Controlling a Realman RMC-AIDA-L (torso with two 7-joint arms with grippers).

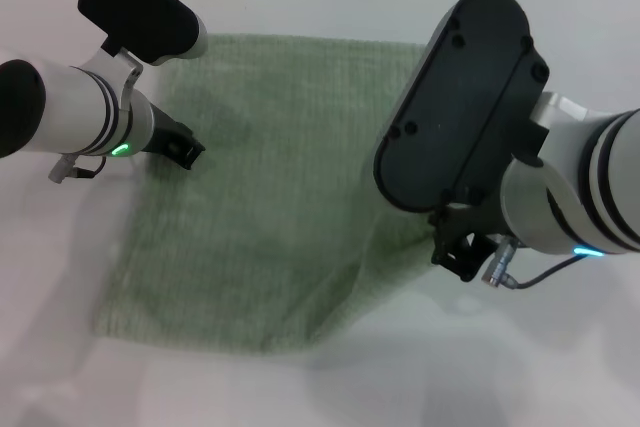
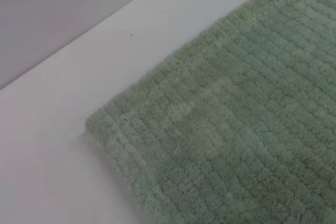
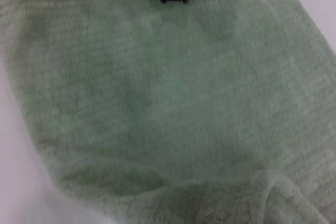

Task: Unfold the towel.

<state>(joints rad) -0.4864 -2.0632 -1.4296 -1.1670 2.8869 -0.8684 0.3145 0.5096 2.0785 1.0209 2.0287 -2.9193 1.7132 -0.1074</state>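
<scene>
Left hand [image 1: 183, 147] sits low at towel's [image 1: 280, 197] left edge; grip state cannot be told. Towel lies mostly spread on white surface [image 1: 60, 367]. Right hand [image 1: 462, 252] at towel's lifted right edge, grip unclear. Risk: the raised edge falling back on itself and leaving a crease.

White table [image 1: 560, 347] carries the green towel [image 1: 270, 207], spread nearly flat

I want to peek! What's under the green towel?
The towel lies spread on the white table, which shows all around it. Its right edge puckers beside the right gripper. Anything beneath is covered.
</scene>
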